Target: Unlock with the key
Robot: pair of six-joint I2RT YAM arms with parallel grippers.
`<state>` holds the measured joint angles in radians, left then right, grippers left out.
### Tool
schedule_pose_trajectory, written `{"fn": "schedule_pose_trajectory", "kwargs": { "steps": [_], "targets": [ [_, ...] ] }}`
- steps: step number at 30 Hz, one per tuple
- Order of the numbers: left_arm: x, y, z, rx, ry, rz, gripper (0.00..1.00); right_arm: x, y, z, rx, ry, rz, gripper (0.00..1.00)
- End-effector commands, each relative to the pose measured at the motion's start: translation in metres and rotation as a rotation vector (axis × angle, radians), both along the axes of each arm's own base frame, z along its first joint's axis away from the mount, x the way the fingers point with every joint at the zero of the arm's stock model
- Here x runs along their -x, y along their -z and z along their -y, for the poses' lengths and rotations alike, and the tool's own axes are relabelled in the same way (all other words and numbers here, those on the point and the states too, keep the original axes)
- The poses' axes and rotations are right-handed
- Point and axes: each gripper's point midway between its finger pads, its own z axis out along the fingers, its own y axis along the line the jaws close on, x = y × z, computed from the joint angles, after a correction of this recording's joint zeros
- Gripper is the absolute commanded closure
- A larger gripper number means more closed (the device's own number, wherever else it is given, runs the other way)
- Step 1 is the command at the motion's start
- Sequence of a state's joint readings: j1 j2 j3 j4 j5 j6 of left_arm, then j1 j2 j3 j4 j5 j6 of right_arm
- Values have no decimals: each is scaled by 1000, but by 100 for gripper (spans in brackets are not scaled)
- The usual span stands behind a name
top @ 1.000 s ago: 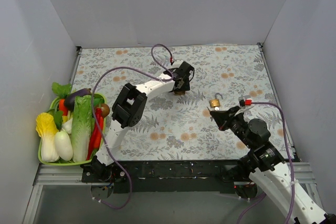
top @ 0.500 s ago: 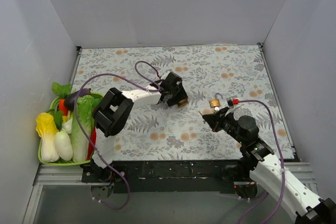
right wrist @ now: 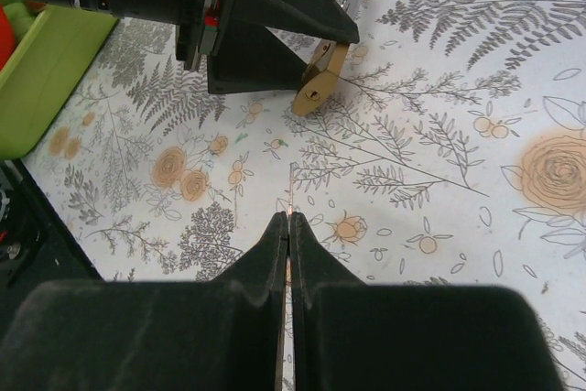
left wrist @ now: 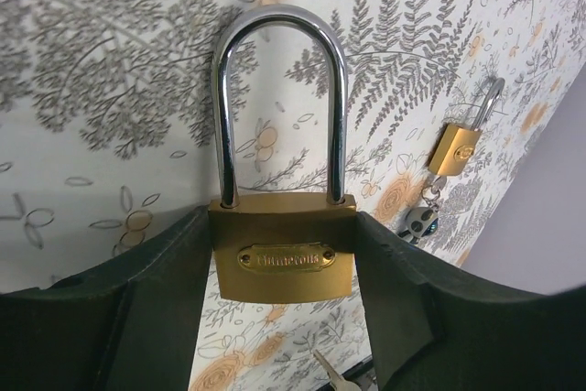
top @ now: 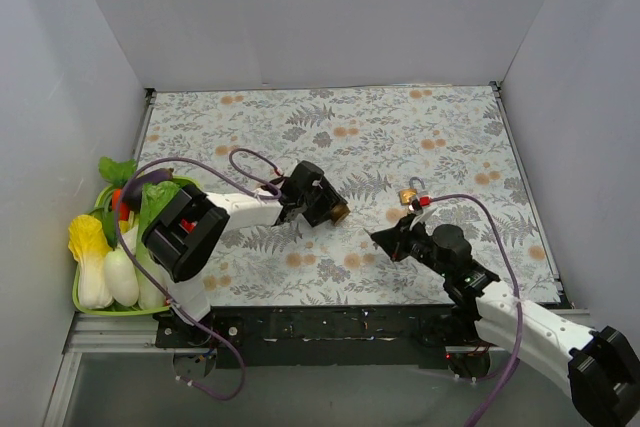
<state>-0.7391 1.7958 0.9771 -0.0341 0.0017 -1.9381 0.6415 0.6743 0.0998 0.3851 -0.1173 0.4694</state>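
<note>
My left gripper (top: 328,209) is shut on a brass padlock (left wrist: 281,254) with a steel shackle, holding its body between both fingers (left wrist: 137,309). The padlock also shows in the top view (top: 340,213) and in the right wrist view (right wrist: 320,80), its underside facing my right gripper. My right gripper (top: 385,239) is shut on a key (right wrist: 290,191), seen edge-on as a thin blade sticking out past the fingertips (right wrist: 275,235) and pointing towards the padlock, still apart from it. The key's tip shows in the left wrist view (left wrist: 330,368).
A second brass padlock (top: 411,194) with a key fob (left wrist: 421,222) lies on the floral table cover behind my right gripper. A green basket (top: 82,297) of toy vegetables stands at the left edge and shows in the right wrist view (right wrist: 46,70). Grey walls enclose the table.
My left gripper has carried the padlock nearer. My right gripper has moved left and nearer with the key, away from the second padlock.
</note>
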Motion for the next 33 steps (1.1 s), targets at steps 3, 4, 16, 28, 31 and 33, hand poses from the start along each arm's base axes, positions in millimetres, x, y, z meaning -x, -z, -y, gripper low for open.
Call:
{"fn": "schedule_pose_trajectory", "kwargs": {
  "steps": [3, 4, 16, 28, 31, 33],
  "targets": [
    [3, -51, 3, 187, -79, 47, 100, -4, -21, -22, -74, -12, 99, 99],
    [3, -54, 2, 198, -85, 50, 100, -4, -24, -25, -79, -20, 104, 99],
    [6, -73, -8, 255, -140, 83, 100, -9, -21, -47, -147, -15, 49, 99],
    [11, -82, -9, 299, -173, 95, 100, -16, -22, -53, -161, 3, 43, 99],
    [13, -86, -5, 323, -175, 94, 100, -15, -18, -57, -164, -10, 27, 99],
    [15, -87, -3, 335, -174, 91, 100, -15, -17, -59, -168, -16, 22, 99]
  ]
}}
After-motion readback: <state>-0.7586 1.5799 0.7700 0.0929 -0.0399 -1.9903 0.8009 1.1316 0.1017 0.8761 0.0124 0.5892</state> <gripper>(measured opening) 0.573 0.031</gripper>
